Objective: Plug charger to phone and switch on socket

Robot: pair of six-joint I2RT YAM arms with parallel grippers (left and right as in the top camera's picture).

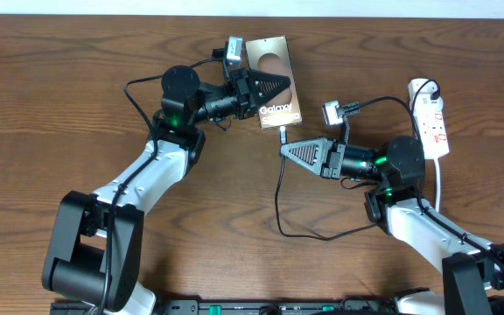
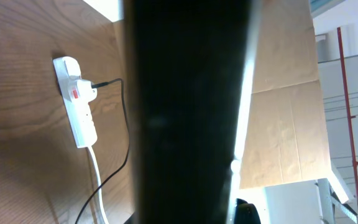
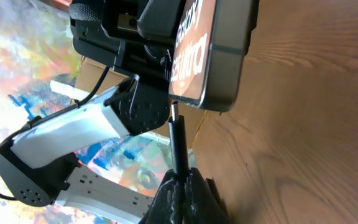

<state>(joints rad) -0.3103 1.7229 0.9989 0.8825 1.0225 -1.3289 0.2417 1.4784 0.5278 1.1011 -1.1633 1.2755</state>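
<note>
The bronze-grey phone (image 1: 272, 63) with "Galaxy" lettering is held in my left gripper (image 1: 274, 87), which is shut on its near half. In the left wrist view the phone (image 2: 185, 112) blocks the middle as a dark slab. My right gripper (image 1: 284, 150) is shut on the charger connector (image 1: 283, 136), whose tip meets the phone's lower edge. In the right wrist view the connector (image 3: 178, 143) runs from my shut fingers (image 3: 182, 186) up to the phone's end (image 3: 213, 56). The black cable (image 1: 280, 206) loops back across the table. The white socket strip (image 1: 430, 118) lies at the far right.
The strip's white cord (image 1: 440, 179) runs toward the front beside my right arm. In the left wrist view the strip (image 2: 76, 102) shows with its white plug and white cord. A cardboard wall (image 2: 284, 93) stands beyond the table edge.
</note>
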